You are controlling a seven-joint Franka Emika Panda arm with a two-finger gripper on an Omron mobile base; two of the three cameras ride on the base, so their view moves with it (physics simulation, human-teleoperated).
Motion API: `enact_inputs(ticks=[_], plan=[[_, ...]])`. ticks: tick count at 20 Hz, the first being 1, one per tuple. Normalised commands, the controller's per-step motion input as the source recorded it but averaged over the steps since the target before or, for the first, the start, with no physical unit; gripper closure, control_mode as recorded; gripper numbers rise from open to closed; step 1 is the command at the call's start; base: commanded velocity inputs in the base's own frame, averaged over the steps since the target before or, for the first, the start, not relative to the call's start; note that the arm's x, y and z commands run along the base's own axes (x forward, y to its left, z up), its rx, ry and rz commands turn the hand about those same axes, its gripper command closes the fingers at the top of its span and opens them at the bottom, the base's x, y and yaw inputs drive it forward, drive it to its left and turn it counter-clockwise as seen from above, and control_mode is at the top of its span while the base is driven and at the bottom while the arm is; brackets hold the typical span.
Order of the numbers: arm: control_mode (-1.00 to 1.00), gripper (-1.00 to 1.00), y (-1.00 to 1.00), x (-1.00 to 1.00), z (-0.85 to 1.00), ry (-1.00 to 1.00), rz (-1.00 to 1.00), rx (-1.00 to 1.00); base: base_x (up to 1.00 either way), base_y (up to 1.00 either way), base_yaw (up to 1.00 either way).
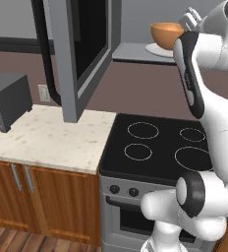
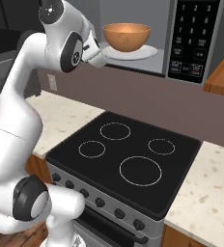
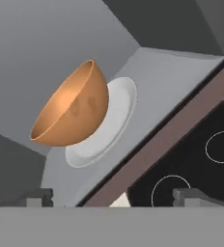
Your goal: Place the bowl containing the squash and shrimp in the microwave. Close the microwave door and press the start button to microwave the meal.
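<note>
- My claw (image 3: 115, 197) is spread wide with nothing between the tips — you can see both tips poking up at the bottom of the hand view, well apart from each other and from the bowl (image 3: 71, 108).
- From the right base view, my hand sits just left of the microwave (image 2: 191, 38) opening, right at the edge of the white turntable plate (image 2: 145, 52).
- The bowl is orange-tan, round and deep, and it's sitting upright on that turntable plate inside the microwave. Can't make out the squash or shrimp from these angles — the bowl wall hides whatever's in there.
- The keypad panel (image 2: 194, 36) is black with white-marked buttons, on the right side of the opening.
- The microwave door (image 1: 81, 49) is swung wide open, sticking out toward me on the left, dark glass window in a grey frame, black bar handle (image 1: 44, 54) along its outer edge.
- Below all that is the black stove top (image 2: 126, 154) with four ring burners, speckled surface (image 1: 47, 135) on either side.
- A small dark toaster oven (image 1: 5, 101) sits far left on the surface.
</note>
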Motion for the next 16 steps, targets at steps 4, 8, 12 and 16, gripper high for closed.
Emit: enact_inputs(ticks=[4,8,12,16], plan=[[-1.0,-1.0,0.35,-1.0,0.0,0.06,0.28,-0.45,0.0,0.0,0.0],[-1.0,-1.0,0.39,-0.99,0.11,0.21,0.25,-0.54,0.0,0.0,0.0],[-1.0,-1.0,0.39,-0.87,0.23,0.22,0.27,-0.67,0.0,0.0,0.0],[-1.0,-1.0,0.34,-0.8,0.19,0.16,0.27,-0.68,0.0,0.0,0.0]])
